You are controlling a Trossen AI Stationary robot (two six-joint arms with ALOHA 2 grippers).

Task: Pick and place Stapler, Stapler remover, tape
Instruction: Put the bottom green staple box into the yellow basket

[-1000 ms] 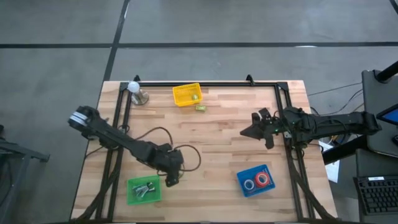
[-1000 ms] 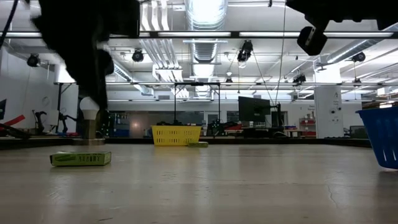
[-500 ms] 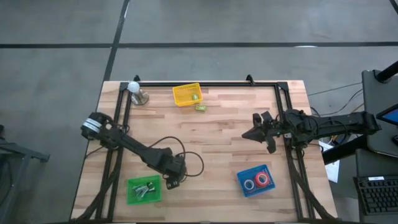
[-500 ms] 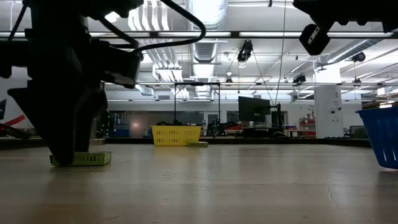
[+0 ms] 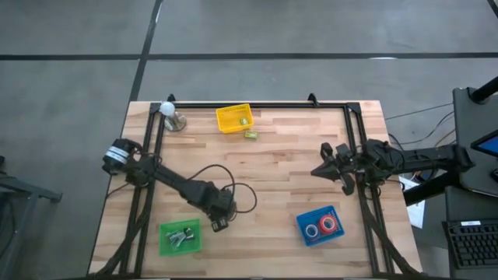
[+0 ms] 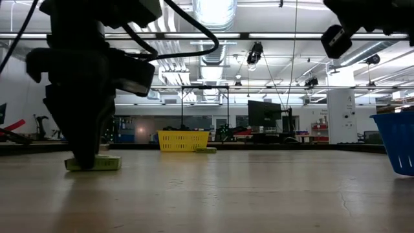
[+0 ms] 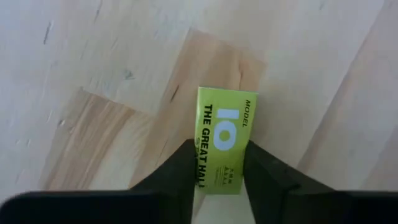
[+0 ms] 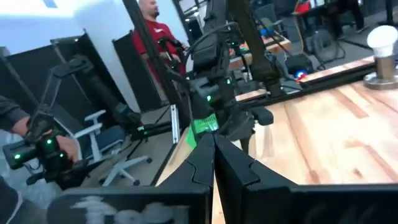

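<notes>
A yellow-green box (image 7: pixel 225 140) printed "MODEL 10" lies flat on the wooden table, beside a green tray (image 5: pixel 165 247) that holds metal pieces. It also shows in the low view (image 6: pixel 103 164). My left gripper (image 7: pixel 219 149) points down over it, shut on the box; in the high view my left gripper (image 5: pixel 219 224) covers it. A red tape roll and a white and blue one lie in a blue tray (image 5: pixel 305 219) at the near right. My right gripper (image 5: pixel 323 168) hangs shut and empty above the table's right side. My left gripper pinches the box's two long sides (image 7: pixel 200 155) between its two fingers, at one end of the box. The fingers (image 7: pixel 180 165) come from above, pointing down, and stand across the box's width. The box lies flat with its underside on the table.
A yellow basket (image 5: pixel 226 118) with a green thing inside stands at the far middle, and a small yellow-green object (image 5: pixel 251 134) lies just beside it. A lamp with a white ball (image 5: pixel 168 109) stands at the far left corner. Black frame rails run along the table's sides.
My left gripper has gone down and a little toward the table's near edge, onto the yellow-green box. The box has slid slightly along the table and stays flat. My right gripper has drawn a little toward the table's right edge.
</notes>
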